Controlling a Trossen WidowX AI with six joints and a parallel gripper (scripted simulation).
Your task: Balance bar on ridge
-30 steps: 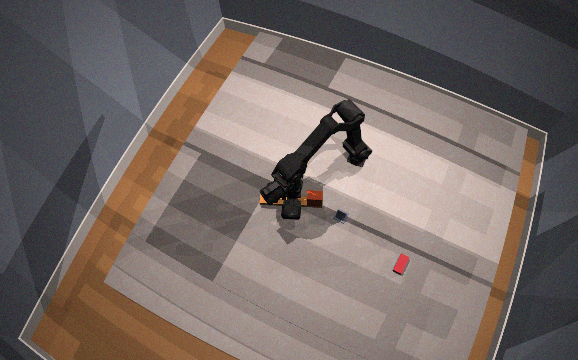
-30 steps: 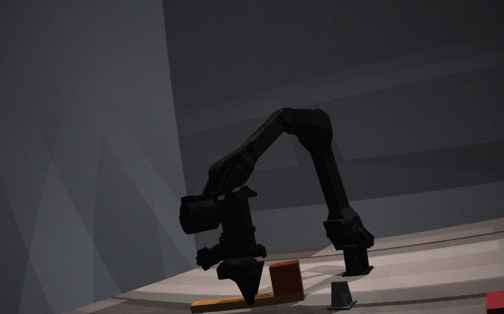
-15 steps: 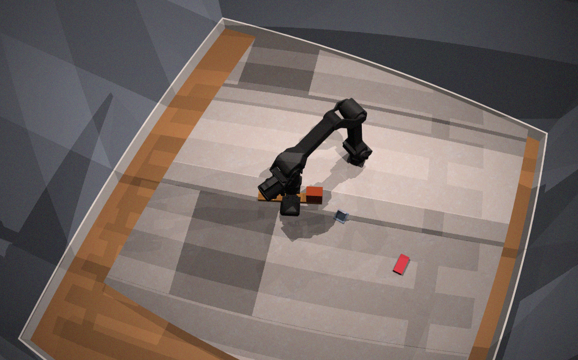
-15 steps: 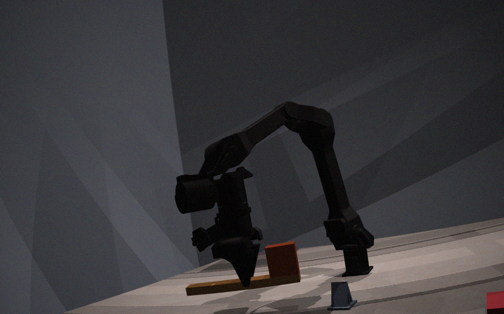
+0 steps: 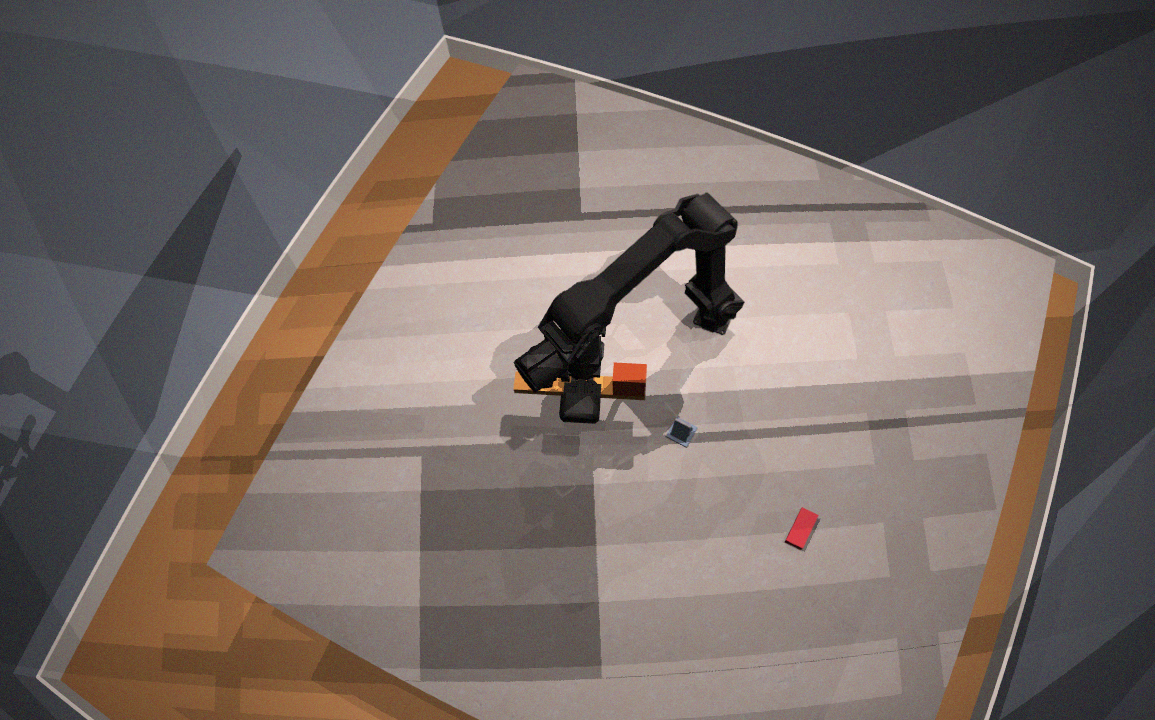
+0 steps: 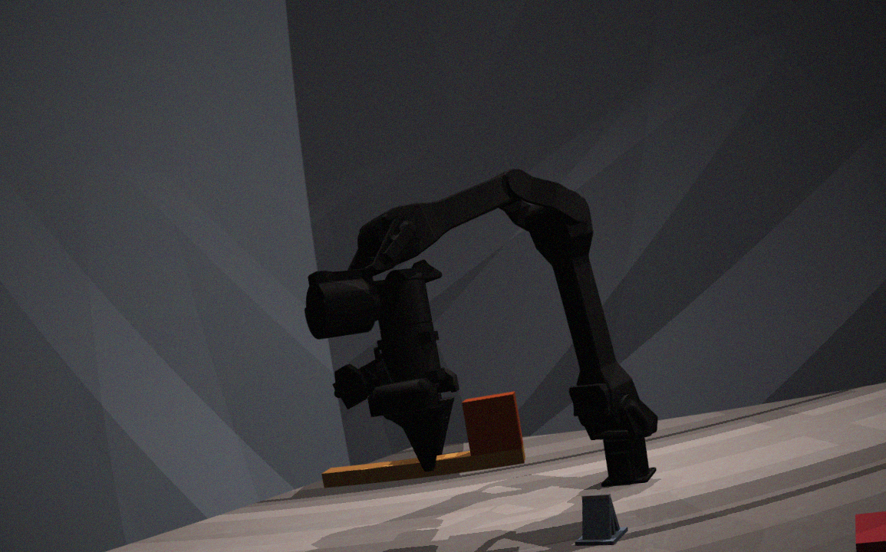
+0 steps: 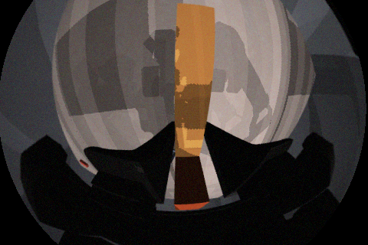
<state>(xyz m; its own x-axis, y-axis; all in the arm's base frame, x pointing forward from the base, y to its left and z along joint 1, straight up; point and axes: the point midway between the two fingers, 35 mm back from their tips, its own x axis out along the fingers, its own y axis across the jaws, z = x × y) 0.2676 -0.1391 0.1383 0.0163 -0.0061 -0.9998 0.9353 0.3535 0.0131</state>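
Far left in the exterior view: free end of the orange bar [image 6: 370, 473], lying long-wise left to right w/ its underside well clear of the surface [image 6: 741, 453], held up by the gripper. Moving right along the bar, the gripper [image 6: 429, 461] points straight down onto it approx mid-length, jaws partly closed and clamped on the bar's two long sides; wrist view shows the dark fingers pressed against the bar either side, bar running away from the camera. Right of the gripper, a red-orange block [image 6: 492, 422] sits at the bar's right end, upright, taller than the bar. Further right, the arm's base [image 6: 627, 466] stands on the surface, farther back. Nearer the camera and right of the bar, the small dark grey ridge [image 6: 599, 521], wedge-shaped, stands alone, apart from the bar, nothing on it. Far right, near edge: a red block [image 6: 876, 530], well apart from everything else.
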